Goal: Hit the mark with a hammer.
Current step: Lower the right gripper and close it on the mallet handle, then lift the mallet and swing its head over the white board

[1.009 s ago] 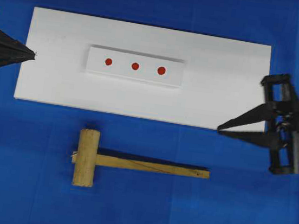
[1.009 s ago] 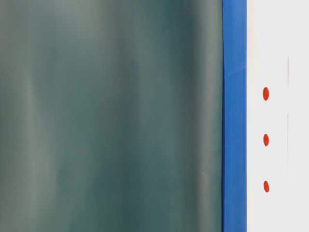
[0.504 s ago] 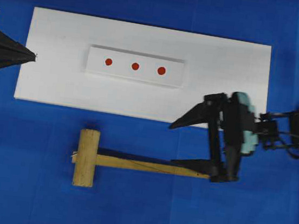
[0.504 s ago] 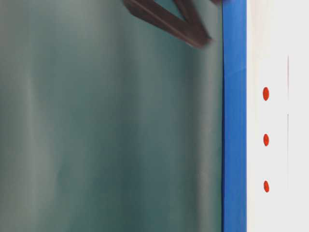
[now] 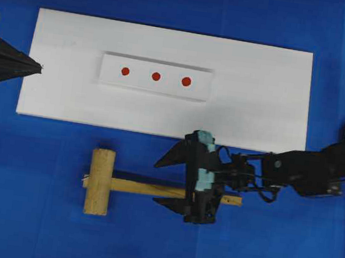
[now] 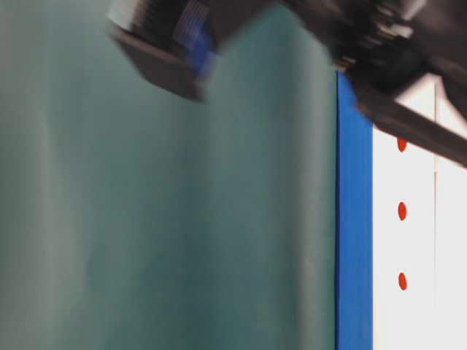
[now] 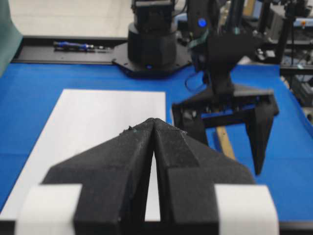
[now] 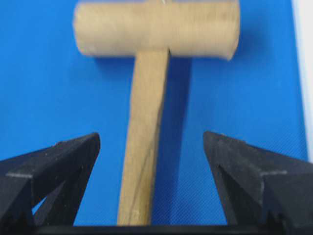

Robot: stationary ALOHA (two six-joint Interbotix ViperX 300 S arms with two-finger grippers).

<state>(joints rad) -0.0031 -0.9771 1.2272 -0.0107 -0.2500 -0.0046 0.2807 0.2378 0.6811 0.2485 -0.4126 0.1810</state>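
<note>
Overhead: the right gripper (image 5: 167,182) has been brought in from the table's right edge over the last second and opened wide; its fingers now straddle the handle of the hammer (image 5: 100,182), one finger each side, nothing gripped yet. The hammer lies flat on the blue table (image 5: 22,224), just off the white board's (image 5: 260,83) near long edge, head toward the left. The three red marks (image 5: 155,76) sit on the raised white strip (image 5: 200,85), untouched. The left gripper (image 5: 36,67) is parked at the board's left end, fingers pressed together.

Table-level: only a blurred dark arm is seen across the top; the marks (image 6: 401,211) are visible at right.

Left wrist: fingers (image 7: 132,147) are closed, empty.

Right wrist: the handle (image 8: 144,147) is centred between the spread fingers (image 8: 68,156). Judged: approach done, closing on the handle is next.
</note>
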